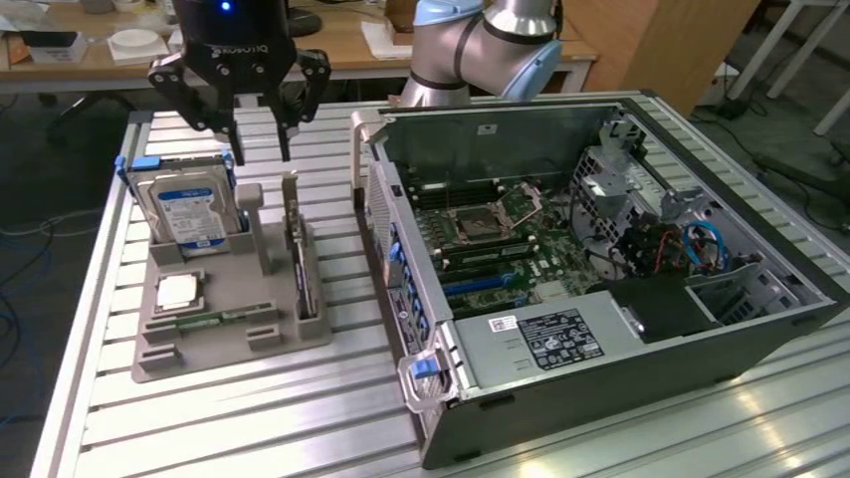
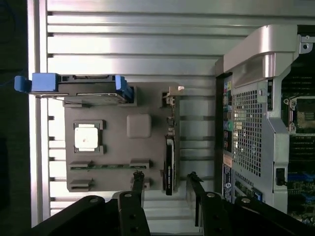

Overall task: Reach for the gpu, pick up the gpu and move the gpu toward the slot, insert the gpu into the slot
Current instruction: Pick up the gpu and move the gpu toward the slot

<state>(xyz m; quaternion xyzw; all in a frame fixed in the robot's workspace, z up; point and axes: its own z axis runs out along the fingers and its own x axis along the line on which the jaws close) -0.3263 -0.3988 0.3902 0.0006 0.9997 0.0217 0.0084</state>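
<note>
Silver-grey tubular robot arm [image 1: 459,50] with pale blue joint caps; black two-fingered gripper [image 1: 262,151] bearing white lettering and a blue light.

A table [image 1: 199,428] of ribbed aluminium slats is spread across the near ground, and bright glare is thrown off it at the exterior view's near right. A wooden desk [image 1: 342,50], strewn with papers, is set along the far side. A tall wooden panel [image 1: 664,50] is placed at the far right, with white legs [image 1: 777,45] seen beyond it. Cables [image 1: 813,164] are trailed over the grey floor [image 1: 783,110].
</note>
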